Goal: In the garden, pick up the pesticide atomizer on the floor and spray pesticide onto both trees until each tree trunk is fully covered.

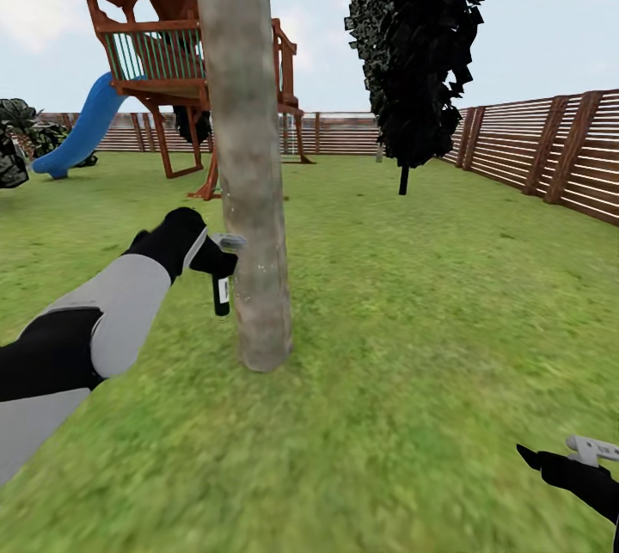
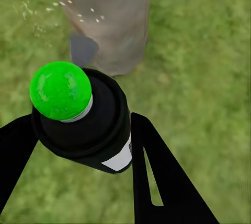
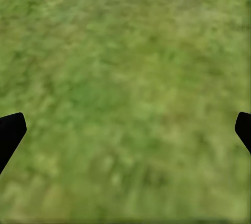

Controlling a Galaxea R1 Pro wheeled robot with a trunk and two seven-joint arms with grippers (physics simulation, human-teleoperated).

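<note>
Your left hand [image 2: 83,145] is closed on the pesticide atomizer [image 2: 91,130], one black finger [image 2: 157,177] pressed to its labelled side and the other against its opposite side. You see the bottle end-on: a dark round body with a bright green ball [image 2: 60,91] on the near end and a small white label [image 2: 121,160] by the finger. Just beyond the bottle stands the tree trunk [image 2: 112,20], grey-brown and straight where it meets the grass floor [image 2: 204,78]. Pale specks [image 2: 78,4] are scattered over the trunk's upper part and the grass beside it.
</note>
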